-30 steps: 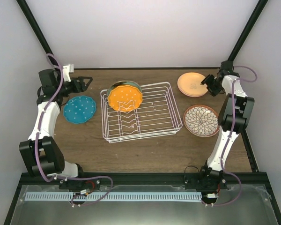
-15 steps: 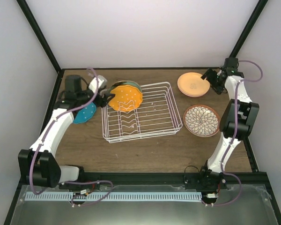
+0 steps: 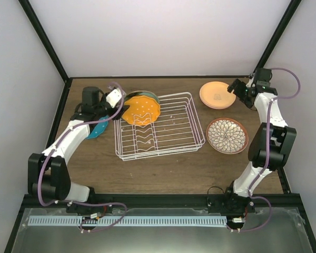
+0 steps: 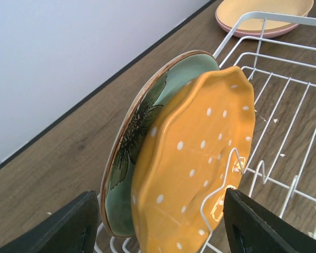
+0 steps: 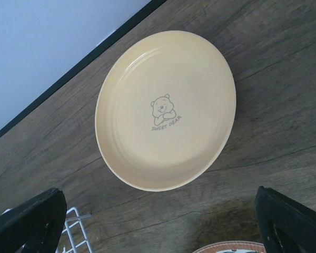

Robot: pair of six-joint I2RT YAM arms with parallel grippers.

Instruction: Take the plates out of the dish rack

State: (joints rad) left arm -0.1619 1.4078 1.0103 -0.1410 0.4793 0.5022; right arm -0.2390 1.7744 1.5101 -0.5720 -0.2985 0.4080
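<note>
The white wire dish rack [image 3: 196,138] sits mid-table. Two plates stand upright at its far left: the white-dotted scalloped orange plate [image 3: 140,111] in front and the sage green plate [image 3: 145,95] behind. My left gripper [image 3: 117,109] is open, with a jaw on either side of this pair [image 4: 159,211]; the orange plate [image 4: 200,153] and the green plate [image 4: 142,132] fill that view. My right gripper [image 3: 236,90] is open and empty above the pale yellow plate [image 5: 166,108], which lies on the pink plate [image 4: 253,32]. The floral plate [image 3: 226,135] and the teal plate [image 3: 97,129] lie on the table.
The rack's zigzag dividers [image 3: 145,138] stand empty to the front of the two plates. The teal plate is partly hidden under my left arm. Black frame posts rise at the back corners. A rack corner [image 5: 76,217] shows in the right wrist view.
My left arm swung right from beside the teal plate to the two plates in the rack. My right gripper pulled back slightly from the yellow plate.
</note>
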